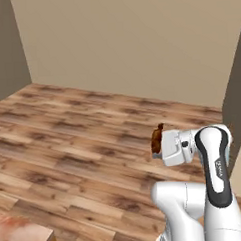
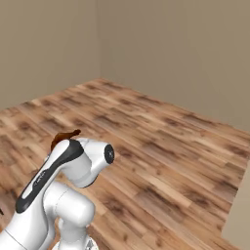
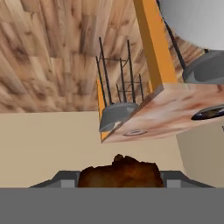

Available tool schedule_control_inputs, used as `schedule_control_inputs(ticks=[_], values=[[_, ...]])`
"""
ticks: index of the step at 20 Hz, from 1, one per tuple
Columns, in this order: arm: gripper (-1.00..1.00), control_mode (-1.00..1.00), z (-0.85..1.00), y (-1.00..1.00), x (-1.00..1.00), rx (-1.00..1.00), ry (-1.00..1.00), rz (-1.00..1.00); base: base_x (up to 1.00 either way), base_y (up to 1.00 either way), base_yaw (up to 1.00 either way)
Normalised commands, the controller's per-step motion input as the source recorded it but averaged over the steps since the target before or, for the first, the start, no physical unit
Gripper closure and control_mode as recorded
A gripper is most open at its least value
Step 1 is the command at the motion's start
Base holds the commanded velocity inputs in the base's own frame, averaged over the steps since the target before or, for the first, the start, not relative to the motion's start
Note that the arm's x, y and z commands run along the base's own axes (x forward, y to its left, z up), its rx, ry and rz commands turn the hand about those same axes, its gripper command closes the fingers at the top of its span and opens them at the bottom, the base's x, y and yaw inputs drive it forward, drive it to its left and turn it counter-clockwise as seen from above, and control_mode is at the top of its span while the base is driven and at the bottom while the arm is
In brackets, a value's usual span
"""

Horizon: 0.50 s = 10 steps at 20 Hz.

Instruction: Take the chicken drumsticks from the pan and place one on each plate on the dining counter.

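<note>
My gripper point(image 1: 162, 143) is shut on a dark brown chicken drumstick point(image 1: 156, 137), held in the air above the wooden floor. In the right base view the drumstick point(image 2: 63, 137) pokes out behind the arm's wrist. The hand view shows the drumstick point(image 3: 120, 173) between the finger tips point(image 3: 65, 181). Beyond it, seen upside down, is the dining counter point(image 3: 170, 111) of reddish marbled stone on orange legs. A dark-rimmed plate point(image 3: 209, 113) lies on the counter at the right edge of that view. The pan is out of view.
Stools with grey seats point(image 3: 116, 114) and black wire legs stand beside the dining counter. A marbled slab corner point(image 1: 21, 238) shows at the lower left. Beige walls point(image 1: 138, 41) enclose the wooden floor point(image 1: 68, 145), with a shaded wall at the right.
</note>
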Motion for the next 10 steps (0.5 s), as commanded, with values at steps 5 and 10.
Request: schedule_control_inputs(ticks=[5,10], values=[[1.0,1.0,0.0,0.0,0.0,0.0,0.0,0.0,1.0,0.07,0.38],[1.0,1.0,0.0,0.0,0.0,0.0,0.0,0.0,0.89,-0.22,0.46]])
